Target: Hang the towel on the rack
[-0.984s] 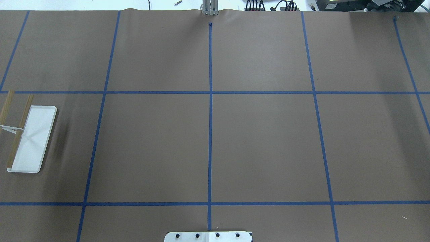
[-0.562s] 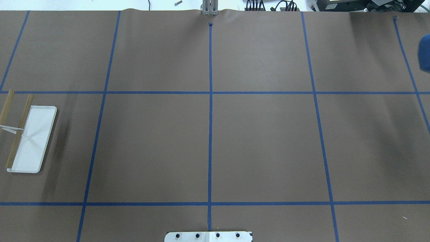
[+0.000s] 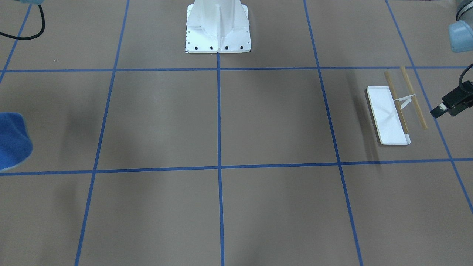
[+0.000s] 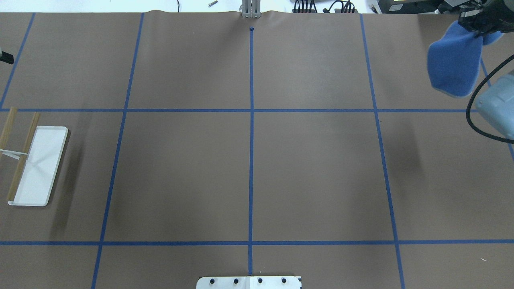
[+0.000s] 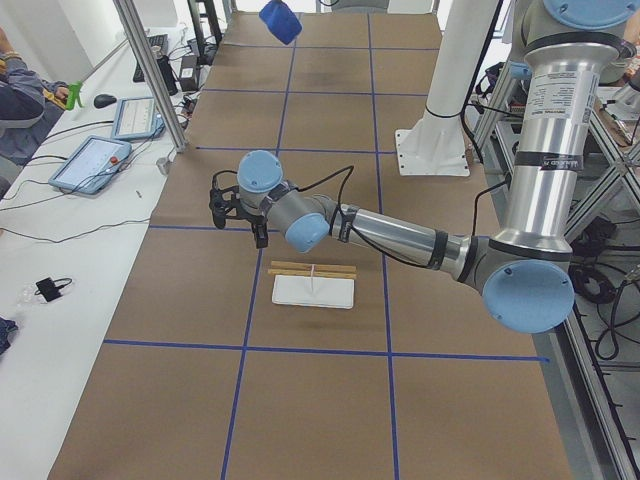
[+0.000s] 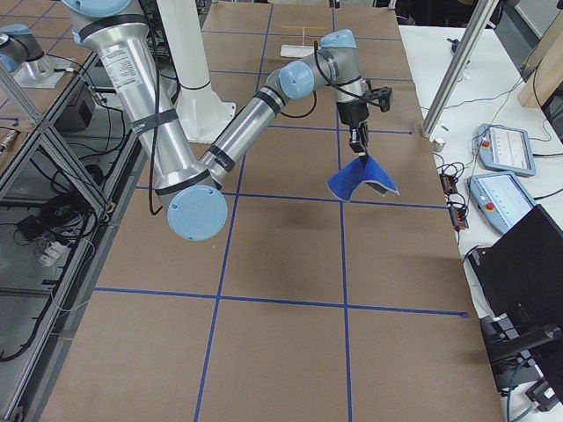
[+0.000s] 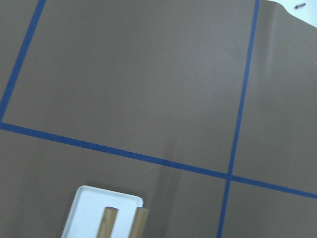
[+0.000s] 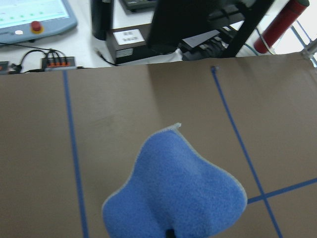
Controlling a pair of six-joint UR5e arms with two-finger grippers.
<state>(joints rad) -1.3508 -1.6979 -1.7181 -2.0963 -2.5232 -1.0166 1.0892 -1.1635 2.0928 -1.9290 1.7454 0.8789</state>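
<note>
The towel, royal blue with a pale edge, hangs in the air from my right gripper, which is shut on its top, over the table's far right. It also shows at the front-facing view's left edge, in the right side view and in the right wrist view. The rack stands at the table's left edge, with a white base and two wooden bars, both bare. My left gripper hovers just beyond the rack's far side; it is open.
The white bolted pedestal stands at the robot's side in the middle. An aluminium post rises at the far edge. Tablets and cables lie on the white bench beyond. Blue tape lines grid the brown table.
My right arm has carried the towel leftward into the overhead view from the right edge. The tip of my left gripper has appeared at that view's left edge. The rack has not moved.
</note>
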